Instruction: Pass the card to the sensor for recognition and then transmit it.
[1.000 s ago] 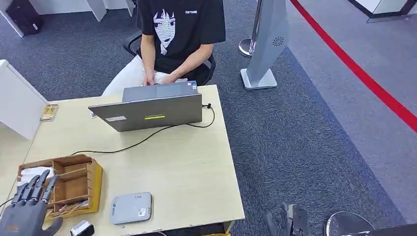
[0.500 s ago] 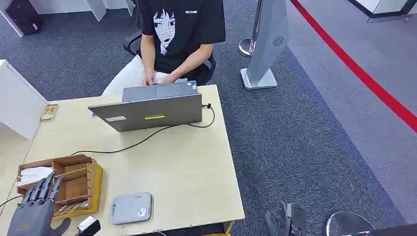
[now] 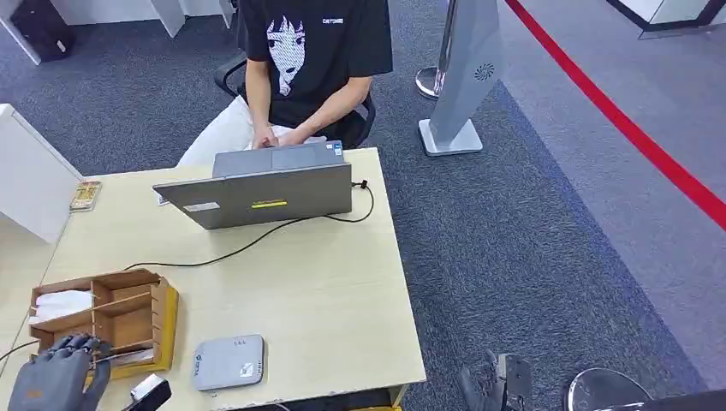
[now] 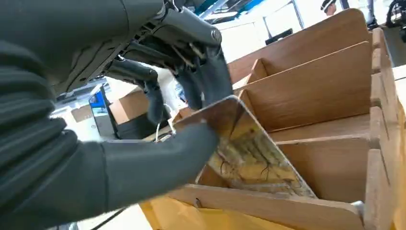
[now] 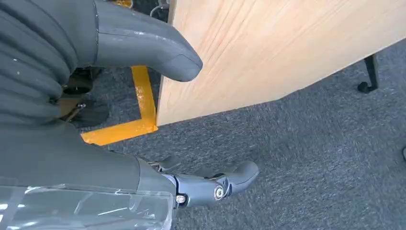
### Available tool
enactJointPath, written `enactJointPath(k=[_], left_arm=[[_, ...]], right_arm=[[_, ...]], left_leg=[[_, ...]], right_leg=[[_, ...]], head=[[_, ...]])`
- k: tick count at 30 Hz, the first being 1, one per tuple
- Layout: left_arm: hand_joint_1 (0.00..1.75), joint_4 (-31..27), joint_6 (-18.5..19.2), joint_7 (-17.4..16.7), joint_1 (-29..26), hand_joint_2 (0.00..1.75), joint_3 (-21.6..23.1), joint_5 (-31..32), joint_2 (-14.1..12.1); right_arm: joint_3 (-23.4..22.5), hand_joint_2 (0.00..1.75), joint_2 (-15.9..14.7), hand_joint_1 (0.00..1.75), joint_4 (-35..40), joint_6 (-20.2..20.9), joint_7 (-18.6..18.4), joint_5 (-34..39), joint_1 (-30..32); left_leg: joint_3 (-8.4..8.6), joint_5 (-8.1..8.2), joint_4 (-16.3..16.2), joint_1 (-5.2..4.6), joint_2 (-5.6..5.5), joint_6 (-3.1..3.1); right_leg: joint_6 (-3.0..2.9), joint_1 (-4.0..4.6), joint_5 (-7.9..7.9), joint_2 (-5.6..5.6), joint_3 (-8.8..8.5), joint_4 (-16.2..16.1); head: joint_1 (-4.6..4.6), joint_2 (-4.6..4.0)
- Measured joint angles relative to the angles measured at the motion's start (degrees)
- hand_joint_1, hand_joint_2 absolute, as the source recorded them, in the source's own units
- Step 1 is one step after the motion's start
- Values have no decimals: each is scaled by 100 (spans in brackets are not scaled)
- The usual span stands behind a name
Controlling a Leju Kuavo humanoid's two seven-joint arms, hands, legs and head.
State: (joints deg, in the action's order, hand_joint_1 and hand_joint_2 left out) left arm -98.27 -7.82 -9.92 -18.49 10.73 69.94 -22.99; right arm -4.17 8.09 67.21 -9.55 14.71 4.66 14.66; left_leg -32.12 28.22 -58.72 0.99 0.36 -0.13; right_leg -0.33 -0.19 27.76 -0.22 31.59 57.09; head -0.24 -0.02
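My left hand [image 3: 56,375] is at the near left corner of the table, fingers curled over the front slot of the wooden organiser [image 3: 168,315]. In the left wrist view its thumb [image 4: 158,163] and fingers pinch a card [image 4: 251,151] with a yellowish picture, whose lower edge still sits in that slot [image 4: 330,163]. The sensor [image 3: 228,362], a flat grey box, lies on the table just right of the organiser. My right hand [image 3: 503,383] hangs beside the table's right edge, low over the carpet, with fingers apart and nothing in it [image 5: 210,184].
A person [image 3: 312,51] sits at the far side, hands in lap, behind a grey laptop [image 3: 265,195] whose cable [image 3: 231,251] runs across the table. A small phone-like thing [image 3: 85,195] lies far left by a white partition [image 3: 30,184]. A grey stand [image 3: 467,77] is on the carpet.
My left hand has drawn back towards the organiser's front slot, and its outstretched fingers have curled in onto the card. The right hand stays where it was.
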Motion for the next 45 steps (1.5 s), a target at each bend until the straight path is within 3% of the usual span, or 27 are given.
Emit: enactJointPath(k=[9,14,17,23,29,35,39,45], left_arm=[[175,2,103,-15,-84,175,-37,0,20],[175,-57,-48,-13,-73,175,-123,-43,81],[175,-438,-61,145,45,175,-214,-138,98],[175,-1321,203,409,772,175,-424,-332,62],[175,-1560,1113,78,2092,175,-573,-540,-381],[175,-1044,1725,-197,3068,175,-660,-411,-988],[175,-682,1834,-284,3299,175,-658,-219,-1272],[175,-415,1797,-324,3470,175,-588,-48,-1353]], right_arm=[[83,175,-17,0,-26,-205,190,-223,-37],[114,175,-22,0,-52,-269,193,-208,-46],[120,175,-24,0,-55,-256,186,-177,-35],[120,175,-26,0,-57,-177,177,-221,-7],[186,175,-33,0,-133,-107,243,-225,-47],[387,175,-101,0,-359,-72,273,-210,-232],[535,175,-157,0,-548,-74,326,-179,-335],[717,175,-218,0,-715,-107,380,-100,-406]], left_leg=[[-1,0,0,0,0,0],[2,0,0,0,0,0],[0,-2,-1,1,-3,0],[-1,-11,-2,1,-12,-4],[-4,-26,-2,8,-20,-16],[-3,-31,-2,12,-11,-21],[-5,-31,-2,14,-11,-21],[-14,-31,-2,13,-11,-21]], right_leg=[[0,0,0,0,0,0],[0,0,0,0,2,0],[0,1,0,-8,4,0],[-4,1,-6,-16,3,0],[-18,7,-17,-25,5,6],[-23,13,-20,-14,10,11],[-23,14,-20,-11,14,12],[-24,14,-19,-11,20,11]], head=[[0,0],[-2,0],[0,0],[2,0],[0,0],[0,0],[0,0],[2,0]])
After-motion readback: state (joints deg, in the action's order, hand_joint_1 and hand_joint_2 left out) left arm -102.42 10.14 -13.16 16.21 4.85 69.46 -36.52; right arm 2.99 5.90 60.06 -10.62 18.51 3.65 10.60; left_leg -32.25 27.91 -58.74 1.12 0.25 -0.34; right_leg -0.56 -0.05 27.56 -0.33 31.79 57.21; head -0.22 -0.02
